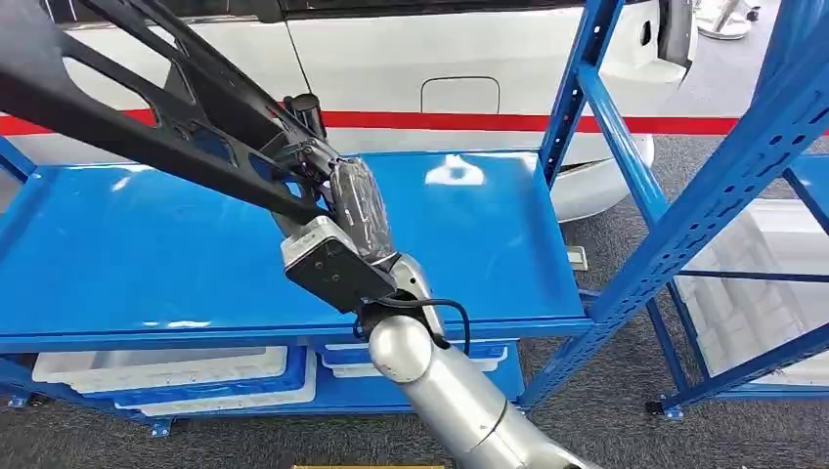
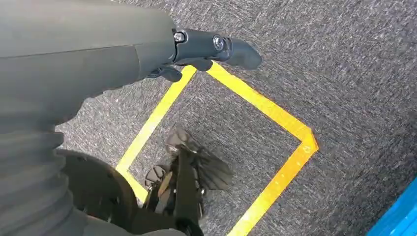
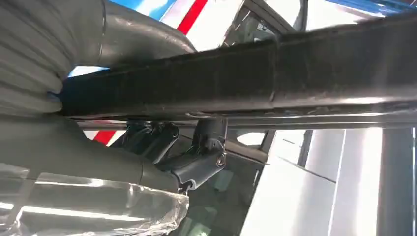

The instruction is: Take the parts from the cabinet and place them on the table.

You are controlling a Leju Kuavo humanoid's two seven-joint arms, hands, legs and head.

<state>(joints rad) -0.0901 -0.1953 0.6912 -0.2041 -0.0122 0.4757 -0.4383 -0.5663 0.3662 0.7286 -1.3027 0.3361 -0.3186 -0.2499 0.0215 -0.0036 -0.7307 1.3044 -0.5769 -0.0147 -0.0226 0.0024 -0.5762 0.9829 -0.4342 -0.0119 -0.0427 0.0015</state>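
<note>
Head view: the right hand (image 1: 347,210), wrapped in clear plastic film, is clamped on a large black openwork frame part of moulded plastic or metal (image 1: 147,107). The part runs from the hand up toward 10 o'clock and out past the picture's edge. It is held above the glossy blue metal shelf top (image 1: 147,254), not resting on it. The silver right arm (image 1: 450,396) enters from 5 o'clock. White plastic bins (image 1: 166,369) sit on the level under the shelf top. A blue perforated steel rack upright (image 1: 723,186) crosses at 3 o'clock. Behind the shelf stands a white car body with a red barrier belt stretched in front of it.

Left wrist view: the left hand (image 2: 206,51) hangs over grey carpet (image 2: 344,73), its dark fingers (image 2: 241,51) stretched out and empty. A yellow tape outline (image 2: 290,128) marks the floor below it.

Right wrist view: the black frame part's thick bar (image 3: 246,73) crosses the picture from 9 o'clock to 3 o'clock. The right hand's dark fingers (image 3: 201,164) curl up under the bar and grip it, the grey thumb (image 3: 137,37) pressing on its opposite side. Clear film (image 3: 98,206) covers the hand's back.
</note>
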